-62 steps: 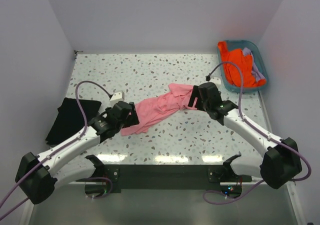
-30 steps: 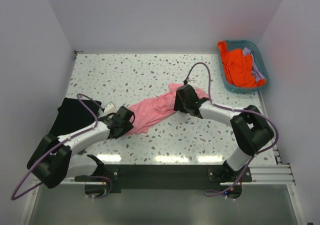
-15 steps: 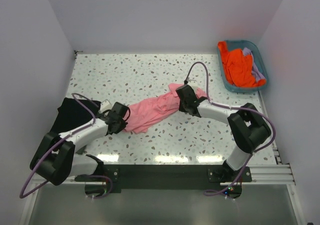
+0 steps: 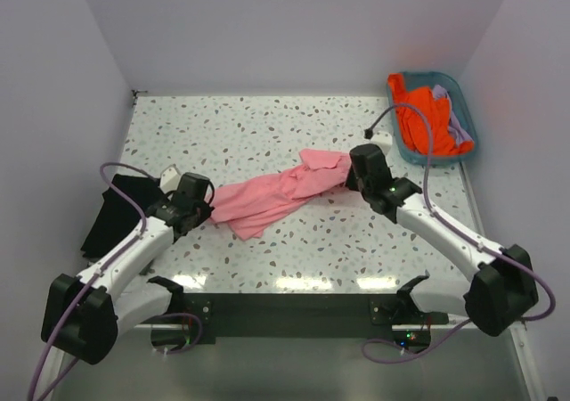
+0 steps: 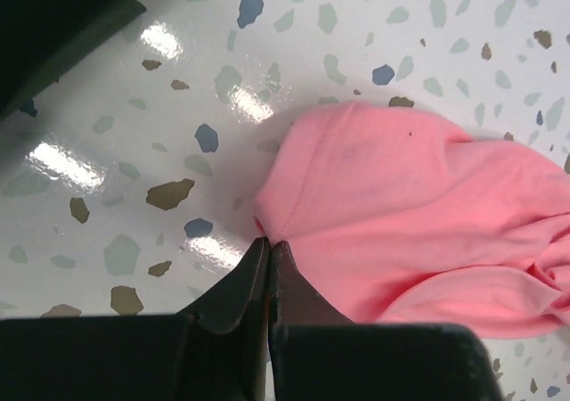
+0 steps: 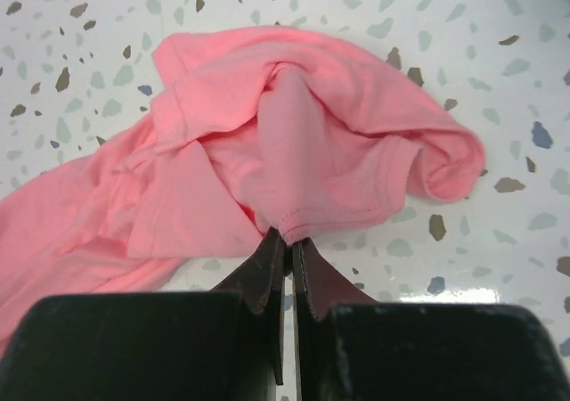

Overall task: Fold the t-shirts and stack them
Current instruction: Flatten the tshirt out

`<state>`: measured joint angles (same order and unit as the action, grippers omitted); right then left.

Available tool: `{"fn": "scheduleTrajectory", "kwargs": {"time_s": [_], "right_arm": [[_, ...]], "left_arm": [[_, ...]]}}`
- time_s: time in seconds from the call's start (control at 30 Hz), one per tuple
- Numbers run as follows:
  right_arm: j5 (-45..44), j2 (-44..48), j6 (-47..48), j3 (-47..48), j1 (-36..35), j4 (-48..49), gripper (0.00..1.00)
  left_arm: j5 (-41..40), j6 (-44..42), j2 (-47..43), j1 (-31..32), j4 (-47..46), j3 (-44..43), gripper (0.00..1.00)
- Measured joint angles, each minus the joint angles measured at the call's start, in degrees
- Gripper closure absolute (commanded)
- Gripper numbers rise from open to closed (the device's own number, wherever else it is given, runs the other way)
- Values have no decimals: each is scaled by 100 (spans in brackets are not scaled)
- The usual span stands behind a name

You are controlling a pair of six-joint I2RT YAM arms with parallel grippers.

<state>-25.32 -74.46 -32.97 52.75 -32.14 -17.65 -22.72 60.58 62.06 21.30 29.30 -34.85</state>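
A salmon-pink t-shirt point(image 4: 272, 193) lies crumpled in a long band across the middle of the speckled table. My left gripper point(image 4: 207, 212) is shut on its left end; the left wrist view shows the fingertips point(image 5: 269, 251) pinching the pink hem point(image 5: 392, 214). My right gripper point(image 4: 349, 180) is shut on the shirt's right end, its jaws clamped on a stitched edge of the shirt point(image 6: 294, 151) in the right wrist view. A black t-shirt point(image 4: 116, 212) lies folded at the left. An orange t-shirt point(image 4: 426, 116) and a pale lavender one point(image 4: 456, 125) sit in the basket.
The teal plastic basket point(image 4: 436, 78) stands at the back right corner, against the right wall. White walls close in the table on the left, back and right. The black shirt's edge point(image 5: 62, 18) fills the upper left of the left wrist view.
Both grippers closed on the pink shirt's ends and then drew apart, left arm toward the left, right arm toward the right.
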Motion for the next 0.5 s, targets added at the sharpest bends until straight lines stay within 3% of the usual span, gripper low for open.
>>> {"fn": "scheduleTrajectory", "kwargs": {"time_s": [0.27,0.5], "right_arm": [[-101,1392,-52,-896,358,-752,100],[315,1698,-162,-1731,1355,-1233,100]], "left_arm": [[28,-269,-350,-326,249,-42,100],[249,-474,-557,-787,317,-39,100]]}}
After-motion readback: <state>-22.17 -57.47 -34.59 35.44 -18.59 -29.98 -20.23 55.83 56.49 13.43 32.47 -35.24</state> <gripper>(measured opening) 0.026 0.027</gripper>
